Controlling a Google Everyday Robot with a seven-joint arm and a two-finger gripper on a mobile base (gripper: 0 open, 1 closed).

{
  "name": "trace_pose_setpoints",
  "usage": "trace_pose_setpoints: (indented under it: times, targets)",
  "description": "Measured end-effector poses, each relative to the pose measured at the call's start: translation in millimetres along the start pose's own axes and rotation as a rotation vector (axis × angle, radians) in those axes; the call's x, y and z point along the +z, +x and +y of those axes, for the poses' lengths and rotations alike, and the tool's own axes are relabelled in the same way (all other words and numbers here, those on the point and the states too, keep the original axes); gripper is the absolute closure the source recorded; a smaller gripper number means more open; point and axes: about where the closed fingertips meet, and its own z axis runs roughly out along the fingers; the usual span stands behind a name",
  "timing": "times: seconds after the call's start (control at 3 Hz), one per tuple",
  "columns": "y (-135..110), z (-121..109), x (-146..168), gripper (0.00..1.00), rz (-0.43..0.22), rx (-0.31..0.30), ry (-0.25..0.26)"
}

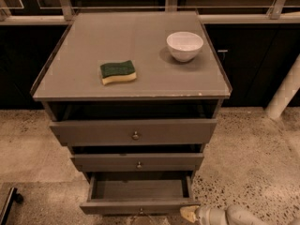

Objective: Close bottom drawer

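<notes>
The bottom drawer (138, 205) of a grey-brown cabinet is pulled out, its empty inside showing; its slim front panel sits at the bottom edge of the camera view, with its knob (141, 211) barely visible. My gripper (189, 213) is at the lower right, its pale tip touching or just beside the right end of the drawer's front panel. The arm runs off to the right.
Above are the middle drawer (138, 162) and the top drawer (135, 131), both slightly out. On the cabinet top (84, 50) lie a green-and-yellow sponge (118, 71) and a white bowl (184, 45). Speckled floor surrounds the cabinet; a white post (285, 92) stands at right.
</notes>
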Motion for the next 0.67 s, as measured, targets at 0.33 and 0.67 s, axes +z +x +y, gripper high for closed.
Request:
trace_pose_setpoints:
  times: [0.33, 0.67]
  targets:
    - [0.5, 0.4, -0.1, 1.0, 0.0, 0.0, 0.0]
    - [-12.4, -21.9, 3.1, 1.0, -0.012, -0.016, 0.028]
